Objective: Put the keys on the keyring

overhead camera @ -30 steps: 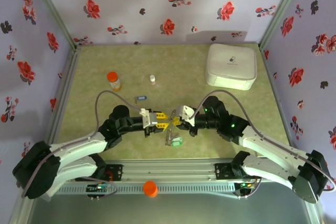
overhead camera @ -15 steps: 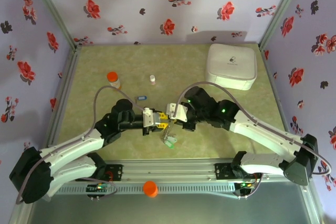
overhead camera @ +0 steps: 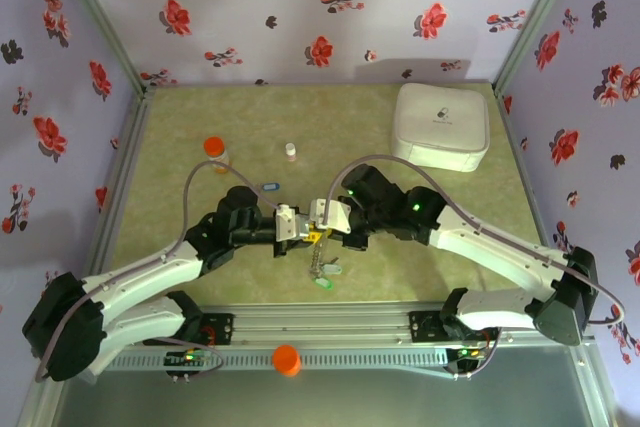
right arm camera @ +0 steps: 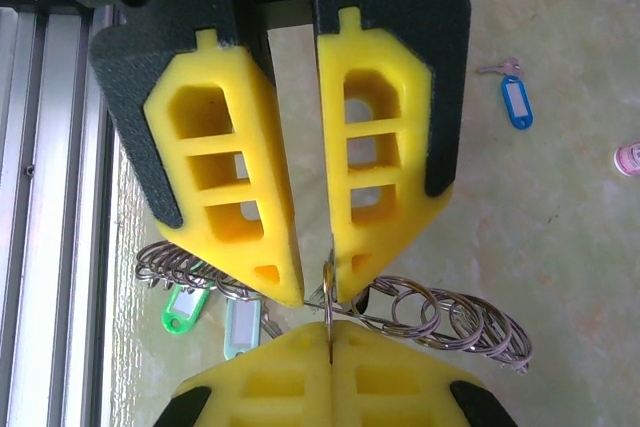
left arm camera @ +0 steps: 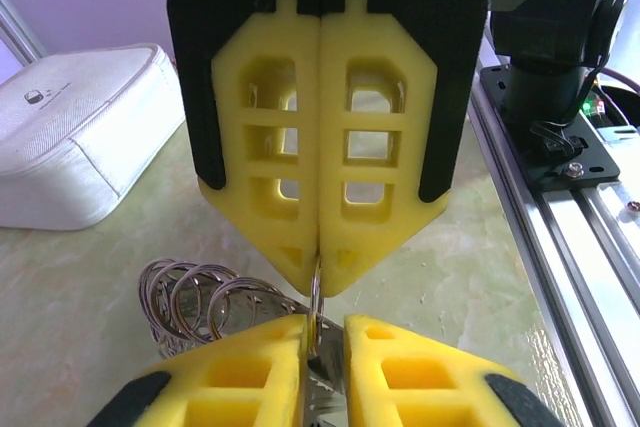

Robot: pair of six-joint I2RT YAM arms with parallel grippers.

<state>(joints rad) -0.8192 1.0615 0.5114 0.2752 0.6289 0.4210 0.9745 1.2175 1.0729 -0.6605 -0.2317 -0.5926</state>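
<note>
I count two grippers, left gripper [overhead camera: 307, 234] and right gripper [overhead camera: 322, 231], one blue tag [right arm camera: 517, 103], one green tag [right arm camera: 181, 306], one pale tag [right arm camera: 241, 326], one white case [overhead camera: 441, 126], one orange-capped bottle [overhead camera: 215, 152] and one small vial [overhead camera: 291, 151].
</note>
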